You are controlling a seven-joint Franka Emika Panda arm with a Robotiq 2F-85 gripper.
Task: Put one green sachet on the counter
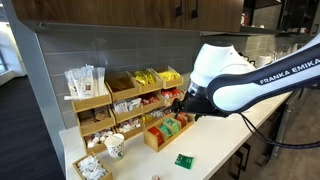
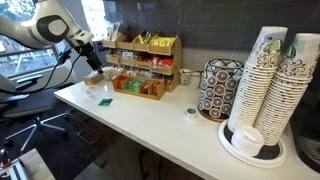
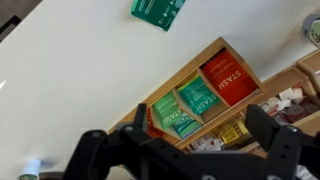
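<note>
One dark-green sachet [image 1: 184,160] lies flat on the white counter [image 1: 215,140], in front of the small wooden box [image 1: 165,131] of tea sachets. It also shows in the wrist view [image 3: 158,10] at the top edge and, small, in an exterior view [image 2: 104,101]. My gripper [image 1: 180,103] hovers in front of that box and the tiered wooden organizer [image 1: 120,100]. In the wrist view the gripper [image 3: 200,130] is open and empty, its fingers spread toward the box's green sachets [image 3: 178,105] and red sachets [image 3: 228,78].
Two tall stacks of paper cups [image 2: 270,80] and a patterned round holder [image 2: 218,88] stand on the counter's far end. A small round item [image 2: 190,113] lies near them. A white cup [image 1: 115,146] stands by the organizer. The counter's front edge [image 2: 150,140] is near.
</note>
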